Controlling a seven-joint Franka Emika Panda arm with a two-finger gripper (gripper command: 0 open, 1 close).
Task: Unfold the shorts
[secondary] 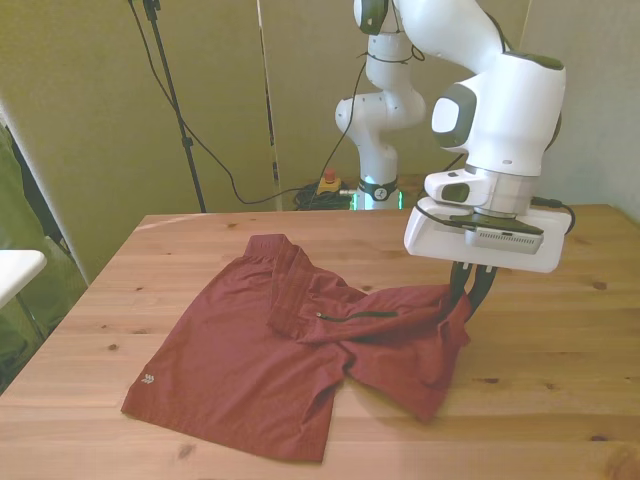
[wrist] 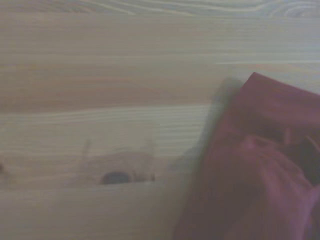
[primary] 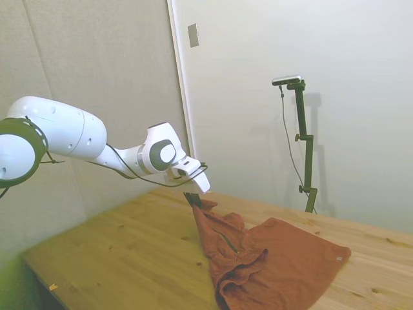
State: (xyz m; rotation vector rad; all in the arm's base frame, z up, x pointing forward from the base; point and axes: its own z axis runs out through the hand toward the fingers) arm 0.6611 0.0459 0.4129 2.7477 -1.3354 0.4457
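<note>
The rust-orange shorts (secondary: 250, 350) lie on the wooden table (secondary: 560, 350), one leg flat toward the front view's left with a small white tag (secondary: 148, 379) at its hem. The other leg is bunched and folded over, with a dark zip line (secondary: 355, 314) across it. My gripper (secondary: 468, 295) is shut on a corner of that bunched leg, holding it a little above the table. In the side view the gripper (primary: 193, 199) pinches the raised tip of the shorts (primary: 277, 258). Blurred reddish fabric of the shorts (wrist: 260, 170) fills part of the wrist view.
Bare wood of the table (primary: 129, 245) stretches beside the shorts in the side view. A white object (secondary: 15, 270) sits off the table at the front view's left, near green cloth. Cables hang from a stand (secondary: 180, 110) behind the table.
</note>
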